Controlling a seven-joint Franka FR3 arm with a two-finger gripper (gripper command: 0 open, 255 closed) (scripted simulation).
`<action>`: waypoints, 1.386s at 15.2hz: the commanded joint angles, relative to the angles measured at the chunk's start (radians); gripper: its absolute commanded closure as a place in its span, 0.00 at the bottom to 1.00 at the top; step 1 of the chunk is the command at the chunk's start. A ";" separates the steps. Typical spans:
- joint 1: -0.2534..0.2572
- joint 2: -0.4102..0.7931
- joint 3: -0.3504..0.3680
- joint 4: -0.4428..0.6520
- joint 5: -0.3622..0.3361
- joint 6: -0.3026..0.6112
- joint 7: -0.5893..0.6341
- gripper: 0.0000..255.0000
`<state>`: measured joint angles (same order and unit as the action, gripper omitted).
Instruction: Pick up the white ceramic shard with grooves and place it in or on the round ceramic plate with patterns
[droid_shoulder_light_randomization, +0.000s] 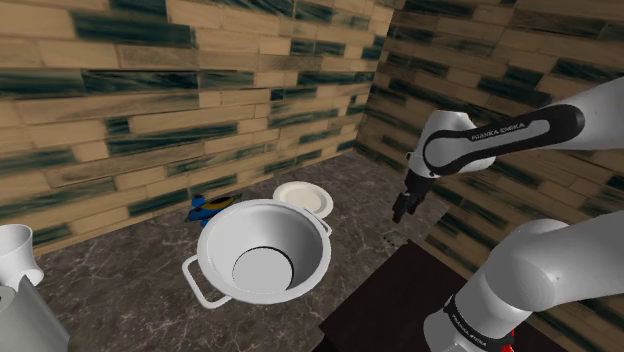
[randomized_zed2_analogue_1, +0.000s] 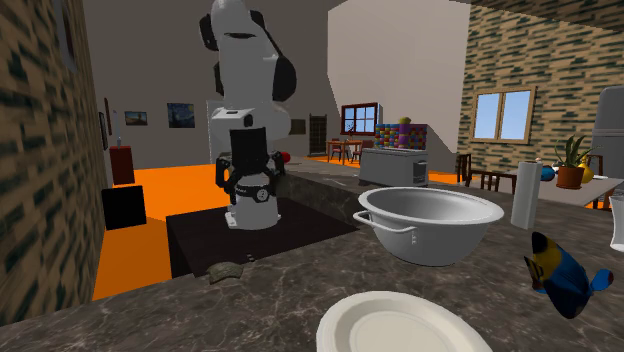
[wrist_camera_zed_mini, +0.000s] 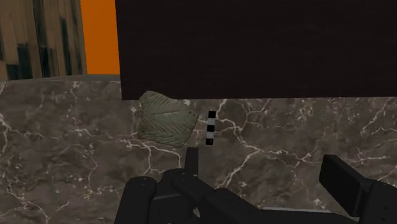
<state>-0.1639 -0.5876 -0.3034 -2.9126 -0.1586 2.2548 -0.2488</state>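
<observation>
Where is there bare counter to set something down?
Bare marble: between the bowl and the shoulder view's left wall, and around the shard beside the dark stand. Crowded behind the bowl, where plate and toy fish sit close.

The shoulder view sits high, beside and behind the stand (droid_shoulder_light_randomization: 370, 315). It looks down across the marble counter (droid_shoulder_light_randomization: 120, 275) toward the brick corner (droid_shoulder_light_randomization: 375, 90), with the arm (droid_shoulder_light_randomization: 500, 135) near on its right. The second exterior view sits low at the counter's far edge, facing back at the arm and stand, with the plate (randomized_zed2_analogue_1: 400, 325) nearest. These 2 views share the bowl (droid_shoulder_light_randomization: 240, 225), plate and counter. The wrist view looks down from close above the counter at the shard (wrist_camera_zed_mini: 167, 119) beside the stand's edge.
</observation>
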 joint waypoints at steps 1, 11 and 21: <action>-0.004 0.059 -0.035 -0.035 0.003 0.092 -0.023 0.00; 0.052 0.307 -0.120 -0.077 0.069 0.374 -0.103 0.00; 0.052 0.307 -0.120 -0.077 0.069 0.374 -0.103 1.00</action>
<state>-0.1119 -0.2807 -0.4235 -2.9893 -0.0892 2.6289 -0.3521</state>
